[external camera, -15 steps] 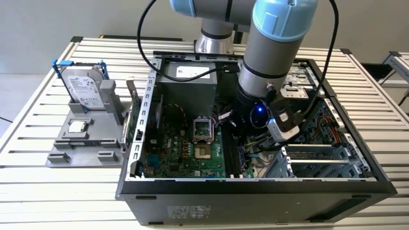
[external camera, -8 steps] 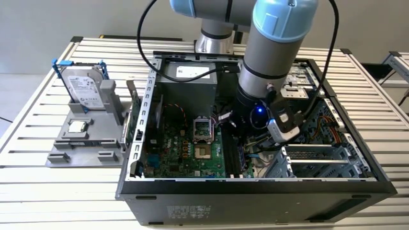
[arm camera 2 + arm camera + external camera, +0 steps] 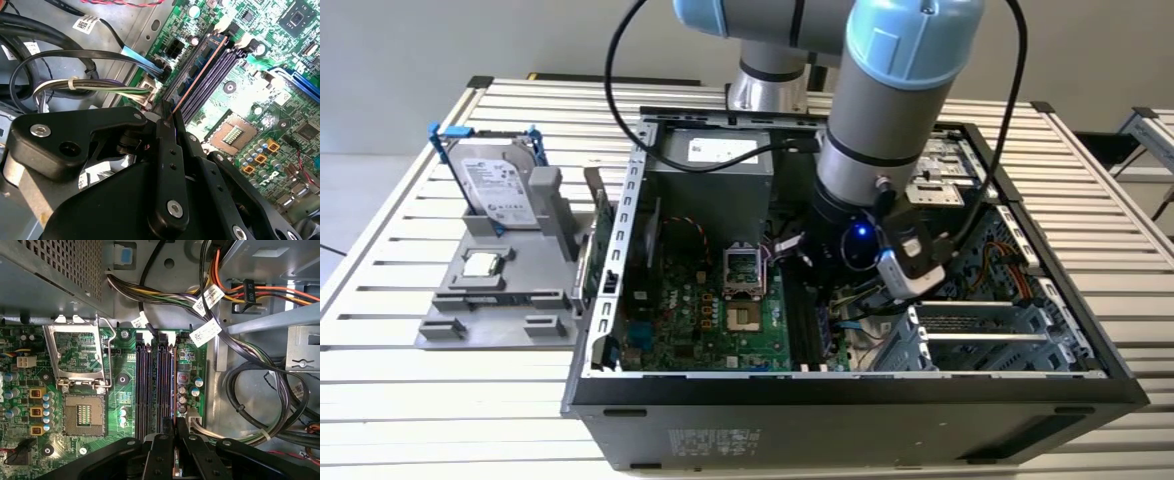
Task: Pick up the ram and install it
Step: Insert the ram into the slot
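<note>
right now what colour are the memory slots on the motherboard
Dark purple memory slots, clearest in the first wrist view.

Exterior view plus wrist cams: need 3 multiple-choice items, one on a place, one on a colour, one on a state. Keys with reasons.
1. Where is the hard drive?
A. Lying flat inside the computer case
B. Standing in the grey fixture, on the exterior view's left of the case
C. On top of the power supply

2. What colour are the hard drive's rails?
A. Red
B. Yellow
C. Blue

3. What is the state of the ram?
A. Gripped in the hand, at the memory slots
B. Lying loose on the table
C. Resting in the fixture

Answers:
1 B: the exterior view shows it upright in the fixture, outside the case.
2 C: the rails along the drive's edges are blue.
3 A: the second wrist view shows the stick edge-on, running from the closed hand along the slots.
</note>
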